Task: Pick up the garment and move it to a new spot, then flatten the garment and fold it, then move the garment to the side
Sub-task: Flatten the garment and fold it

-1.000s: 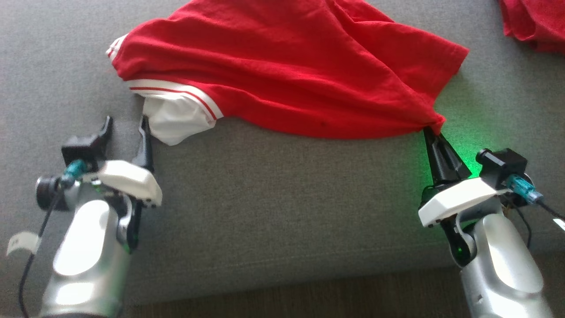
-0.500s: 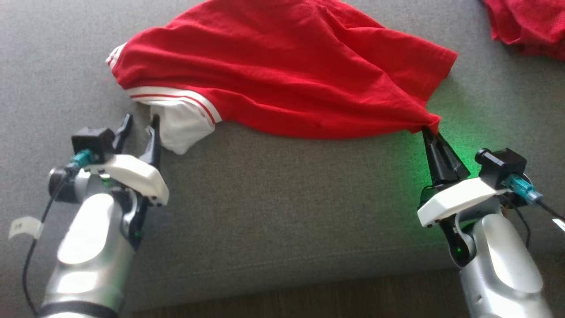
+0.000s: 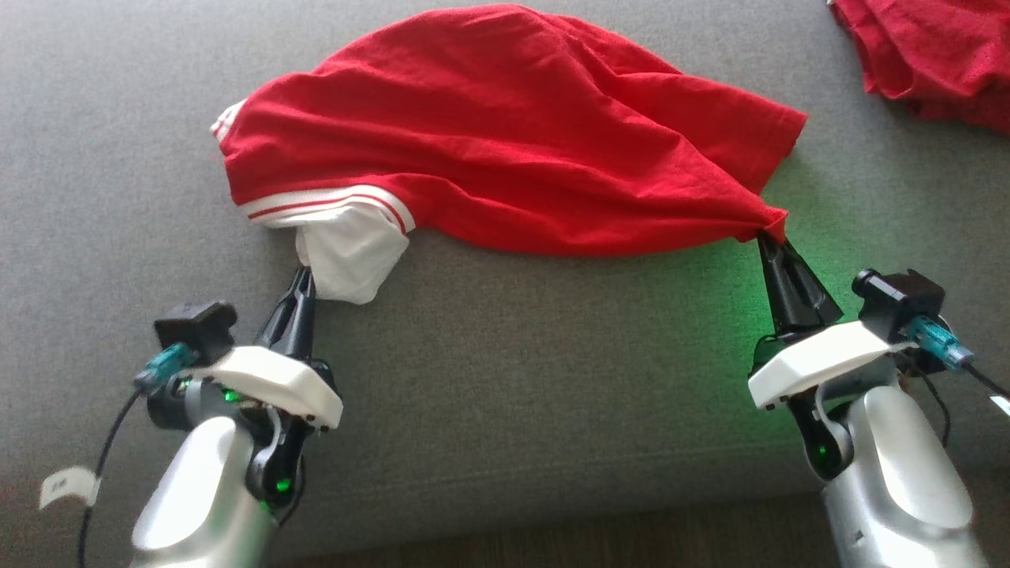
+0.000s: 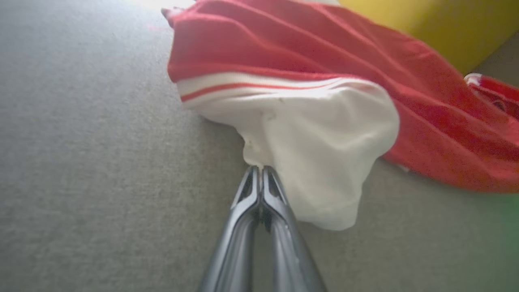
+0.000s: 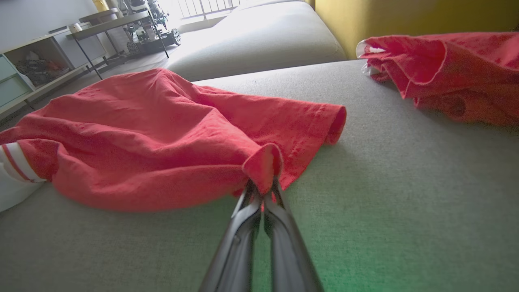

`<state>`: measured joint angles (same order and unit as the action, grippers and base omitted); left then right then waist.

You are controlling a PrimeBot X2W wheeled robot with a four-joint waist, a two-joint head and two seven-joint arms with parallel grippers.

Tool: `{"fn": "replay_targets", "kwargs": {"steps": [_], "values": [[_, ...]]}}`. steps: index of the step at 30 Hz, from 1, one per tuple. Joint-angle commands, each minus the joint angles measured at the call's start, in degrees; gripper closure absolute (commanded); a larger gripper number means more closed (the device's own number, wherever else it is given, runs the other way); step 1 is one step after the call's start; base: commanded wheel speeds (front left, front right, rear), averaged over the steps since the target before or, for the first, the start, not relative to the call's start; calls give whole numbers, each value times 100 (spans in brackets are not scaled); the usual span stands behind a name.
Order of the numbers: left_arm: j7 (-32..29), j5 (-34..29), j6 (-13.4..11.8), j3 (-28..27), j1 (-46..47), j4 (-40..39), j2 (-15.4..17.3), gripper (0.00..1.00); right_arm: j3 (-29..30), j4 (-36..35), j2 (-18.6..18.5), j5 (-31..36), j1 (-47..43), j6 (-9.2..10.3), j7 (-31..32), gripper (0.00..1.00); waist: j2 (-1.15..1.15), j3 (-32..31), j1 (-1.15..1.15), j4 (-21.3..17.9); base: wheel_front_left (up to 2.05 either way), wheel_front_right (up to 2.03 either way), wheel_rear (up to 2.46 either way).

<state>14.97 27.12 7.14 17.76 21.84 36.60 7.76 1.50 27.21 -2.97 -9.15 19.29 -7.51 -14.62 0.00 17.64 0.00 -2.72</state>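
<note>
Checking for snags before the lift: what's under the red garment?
Grey cushion shows around the garment; a white panel pokes out below its striped trim. Anything beneath the bunched red cloth is hidden.

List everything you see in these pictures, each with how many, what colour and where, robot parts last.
garment: one, bright red with a white panel and striped trim, rumpled on the couch between the grippers
second cloth: one, red, bunched at the couch's far right
couch: one, grey, under both cloths
yellow surface: one, yellow, behind the couch
shelf unit: one, pale, far background of the right wrist view
floor: one strip, dark brown, along the couch's near edge
left gripper: one, dark fingers, shut on the garment's white panel
right gripper: one, dark fingers, shut on the garment's red corner
</note>
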Motion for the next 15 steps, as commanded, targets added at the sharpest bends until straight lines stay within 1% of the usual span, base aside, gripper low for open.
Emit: {"fn": "replay_targets", "kwargs": {"steps": [1,3,7,8,10,13,15], "values": [[0,196,34,-270,-55,-507,185,100,-94,-224,10,-44,-45,2,-38,100,0,-75,0,5,0,0,0],[1,343,34,-413,-198,-907,263,100,-84,-243,10,-45,-64,2,-38,100,0,-135,0,1,0,0,0],[2,630,34,-748,-493,-1714,278,100,-41,-264,10,-25,-108,2,-38,100,0,-241,0,-5,0,0,0],[2,630,34,-748,-493,-1714,278,100,-41,-264,10,-25,-108,2,-38,100,0,-241,0,-5,0,0,0],[2,818,34,-840,-636,-2071,268,100,-14,-286,10,-13,-135,2,-38,100,0,-305,0,-8,0,0,0],[-1,1227,34,-931,-774,-2567,240,100,24,-412,10,60,-149,2,-38,100,0,-403,0,-3,0,0,0],[-84,1660,35,-1038,-792,-2888,182,100,58,-564,10,149,-125,2,-38,100,0,-482,0,-3,0,0,0]]}}
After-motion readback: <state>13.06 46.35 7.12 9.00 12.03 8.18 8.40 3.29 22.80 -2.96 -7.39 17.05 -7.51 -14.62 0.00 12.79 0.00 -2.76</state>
